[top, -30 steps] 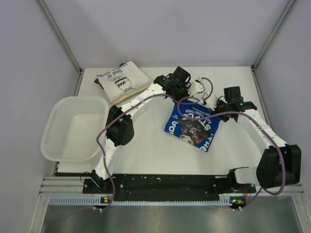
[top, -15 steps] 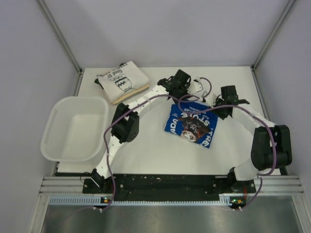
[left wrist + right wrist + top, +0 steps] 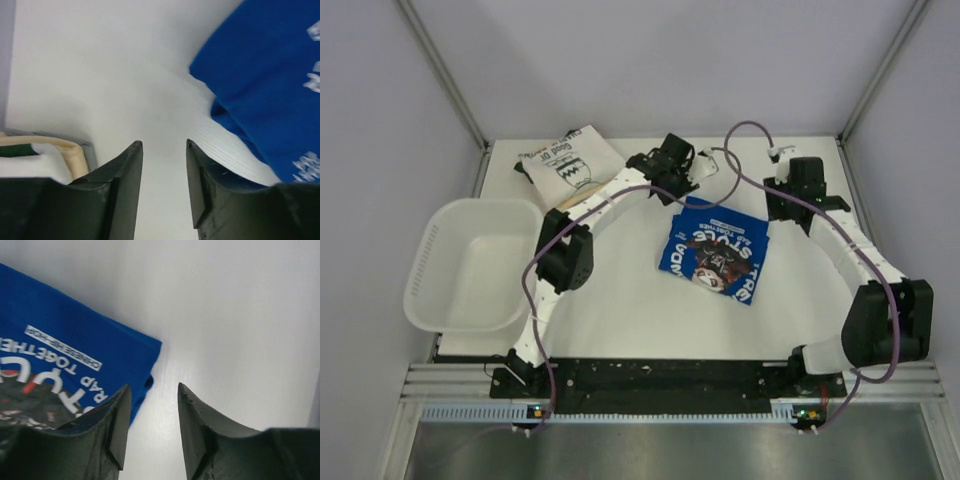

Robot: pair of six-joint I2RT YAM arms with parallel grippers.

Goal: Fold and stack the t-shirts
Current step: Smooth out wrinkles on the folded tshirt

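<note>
The royal blue t-shirt (image 3: 715,255) lies folded on the table (image 3: 620,310), its white-lettered dark print facing up. The white t-shirt (image 3: 570,165) with a black drawing lies folded at the far left. My left gripper (image 3: 682,170) is open and empty just beyond the blue shirt's far left corner. In the left wrist view the gripper (image 3: 163,144) hangs over bare table with the blue shirt (image 3: 270,90) to its right. My right gripper (image 3: 788,200) is open and empty off the shirt's far right corner. In the right wrist view the gripper (image 3: 152,386) has the blue shirt (image 3: 60,355) to its left.
A white plastic slotted basket (image 3: 430,260) stands at the left edge of the table. A tan strip (image 3: 588,194) shows along the white shirt's near edge and also in the left wrist view (image 3: 60,147). Grey walls enclose the table.
Both grippers have drawn back from the blue shirt's far edge, the left toward the far left, the right straight toward the far side. The blue shirt lies flat and has barely shifted.
</note>
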